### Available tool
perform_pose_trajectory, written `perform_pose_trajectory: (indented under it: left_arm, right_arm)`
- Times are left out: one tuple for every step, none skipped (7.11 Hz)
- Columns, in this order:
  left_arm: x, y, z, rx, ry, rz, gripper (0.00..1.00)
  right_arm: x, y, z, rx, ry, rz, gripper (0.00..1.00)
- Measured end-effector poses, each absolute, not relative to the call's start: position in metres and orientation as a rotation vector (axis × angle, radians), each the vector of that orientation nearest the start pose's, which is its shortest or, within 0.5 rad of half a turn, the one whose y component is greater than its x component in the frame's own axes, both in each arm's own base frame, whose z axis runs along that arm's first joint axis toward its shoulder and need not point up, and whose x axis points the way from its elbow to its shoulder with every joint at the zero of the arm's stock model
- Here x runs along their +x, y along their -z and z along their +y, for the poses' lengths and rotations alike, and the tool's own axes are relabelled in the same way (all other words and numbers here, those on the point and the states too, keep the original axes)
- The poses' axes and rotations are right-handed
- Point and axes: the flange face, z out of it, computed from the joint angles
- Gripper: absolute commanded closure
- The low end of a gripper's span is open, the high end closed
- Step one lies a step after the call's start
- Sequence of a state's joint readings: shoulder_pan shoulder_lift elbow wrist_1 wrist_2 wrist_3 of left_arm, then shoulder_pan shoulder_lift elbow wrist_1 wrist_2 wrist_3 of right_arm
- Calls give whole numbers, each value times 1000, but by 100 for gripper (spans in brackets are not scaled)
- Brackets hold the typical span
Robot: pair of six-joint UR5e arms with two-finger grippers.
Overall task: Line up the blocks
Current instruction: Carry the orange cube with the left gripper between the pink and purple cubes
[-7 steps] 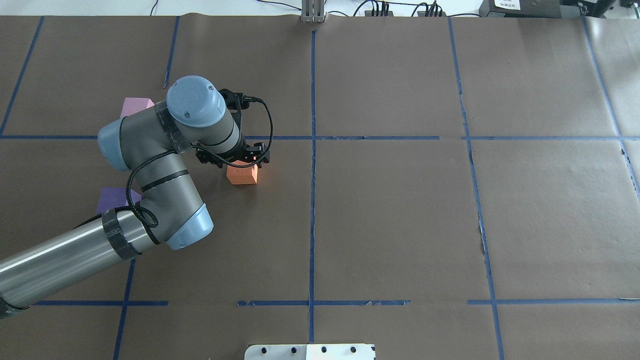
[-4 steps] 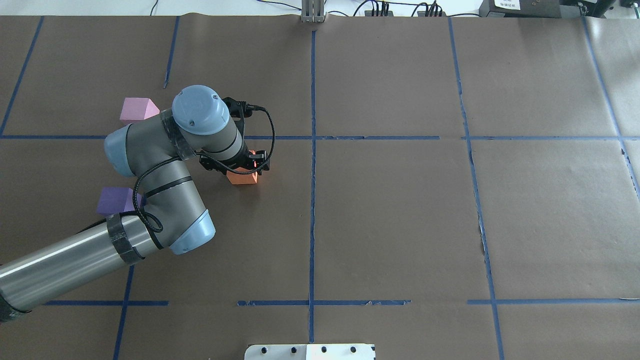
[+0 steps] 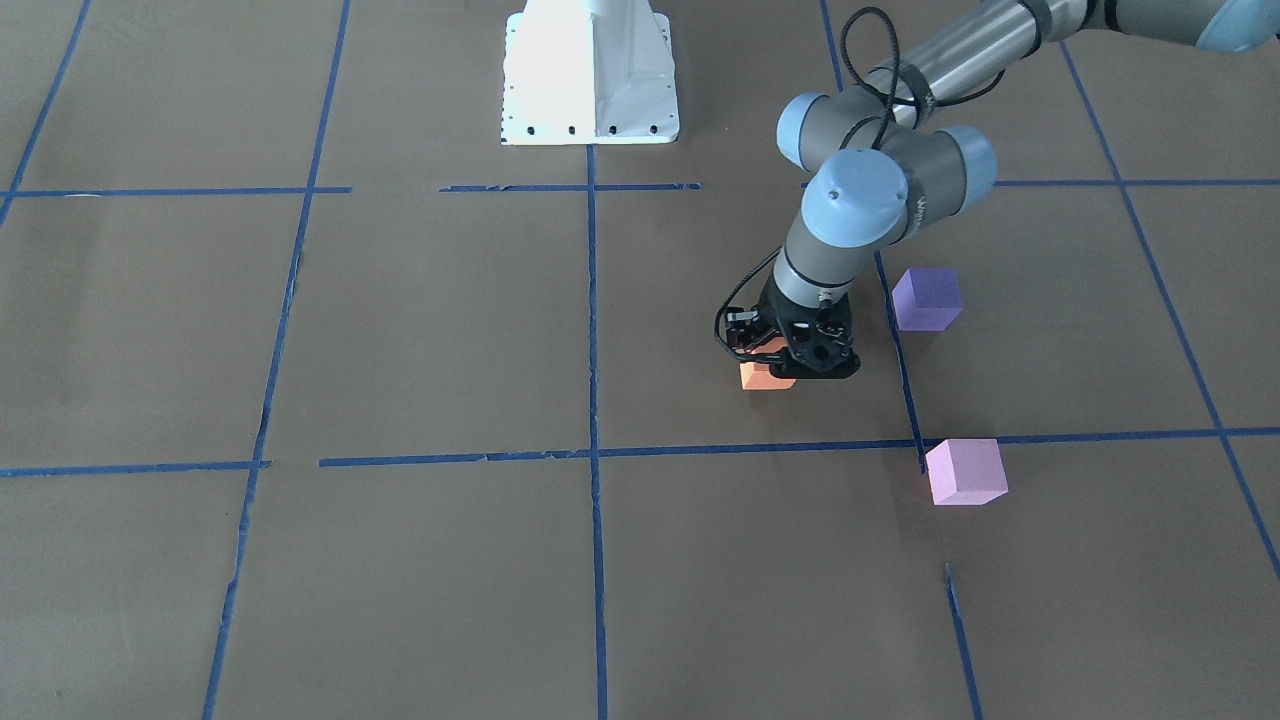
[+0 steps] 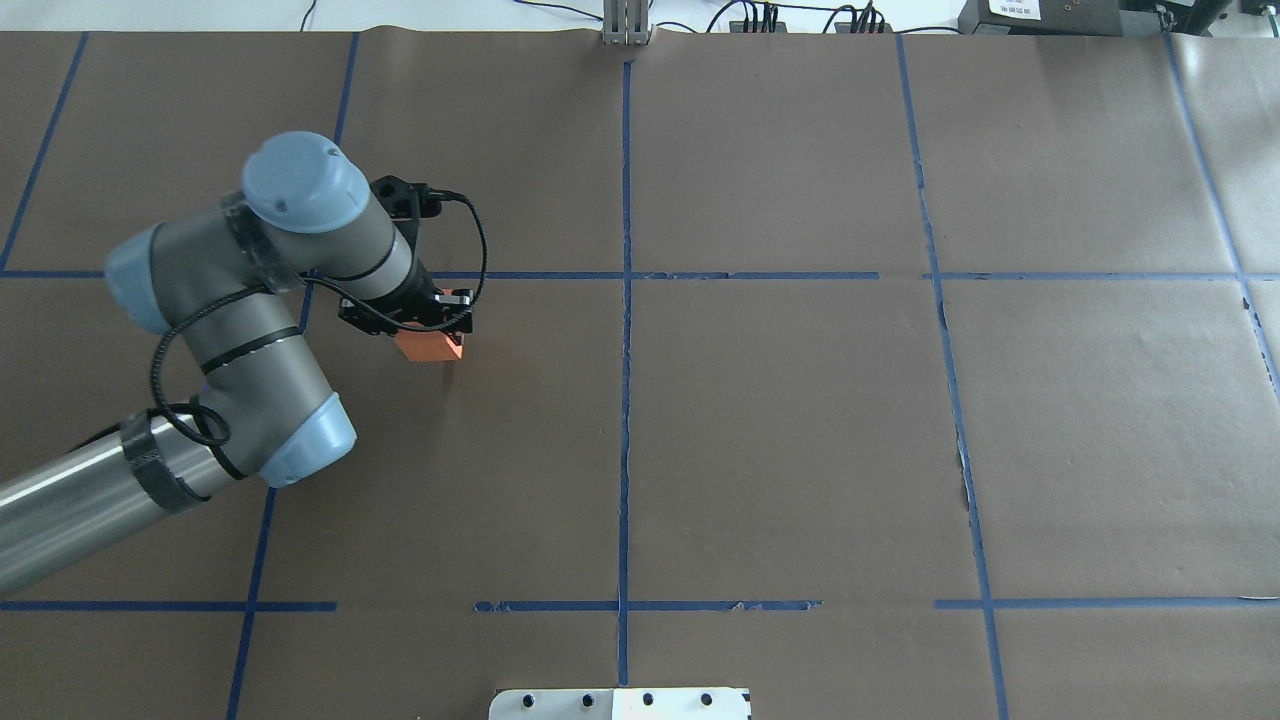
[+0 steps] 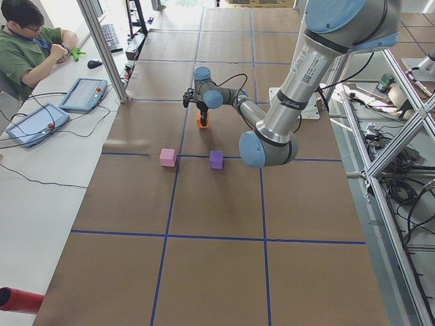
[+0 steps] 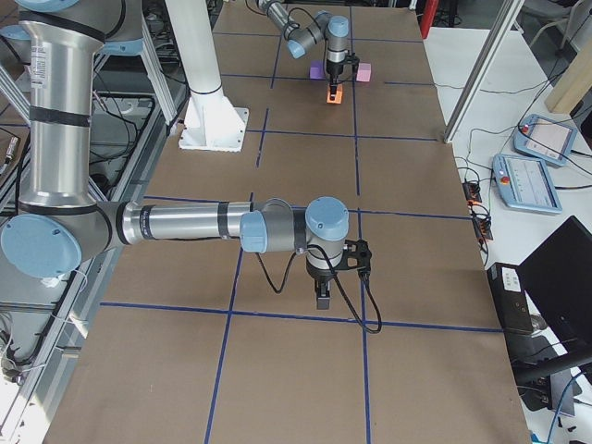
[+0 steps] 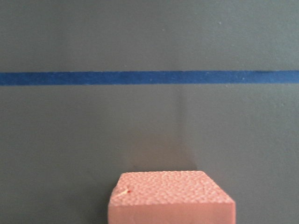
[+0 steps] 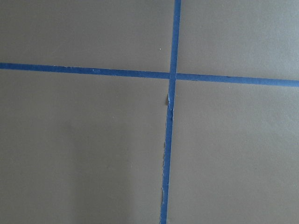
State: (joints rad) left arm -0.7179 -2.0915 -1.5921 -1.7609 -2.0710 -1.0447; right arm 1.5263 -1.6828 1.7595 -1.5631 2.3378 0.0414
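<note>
The table (image 4: 800, 450) is covered in brown paper and marked into squares by blue tape (image 4: 626, 400). The left arm (image 4: 250, 330) reaches out over its own half and bends down at the wrist. In the overhead view its bulk hides two of the three blocks. The right arm (image 6: 185, 224) stretches low across the far end of the table, well apart from the blocks. A white base (image 3: 590, 80) stands at the robot's edge. An operator (image 5: 27, 41) sits at a side desk with two tablets (image 5: 85, 94).

The purple block (image 3: 927, 297) lies just beside a tape line, close to the left arm's wrist. The pink block (image 3: 965, 471) lies near a tape crossing, farther from the robot. The orange block (image 4: 432, 349) is apart from both, toward the table's middle, so the three form a triangle.

The left gripper (image 4: 425, 330) points straight down with its fingers pinching the orange block. I cannot tell whether the block touches the paper. The right gripper (image 6: 322, 298) hangs over bare paper near a tape line. I cannot tell how its fingers stand.
</note>
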Motion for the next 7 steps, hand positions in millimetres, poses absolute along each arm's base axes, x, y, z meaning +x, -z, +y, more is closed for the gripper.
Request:
perform_pose_trajectory:
  left_arm:
    - [417, -351, -520, 34, -16, 842, 100]
    - [384, -384, -525, 33, -24, 812, 100]
    - [361, -416, -526, 24, -30, 783, 100]
    - [350, -436, -526, 17, -31, 765, 100]
    - [348, -452, -527, 18, -34, 762, 91]
    - [351, -469, -528, 22, -39, 765, 66]
    - [354, -482, -530, 23, -42, 767, 17]
  right_arm:
    - [44, -618, -451, 47, 35, -769, 0]
    - [44, -618, -451, 47, 35, -769, 0]
    - [44, -618, -451, 47, 35, -769, 0]
    - [44, -618, -451, 47, 35, -769, 0]
    - [44, -618, -451, 47, 35, -769, 0]
    - [44, -618, -451, 47, 35, -769, 0]
    - [44, -618, -451, 47, 35, -769, 0]
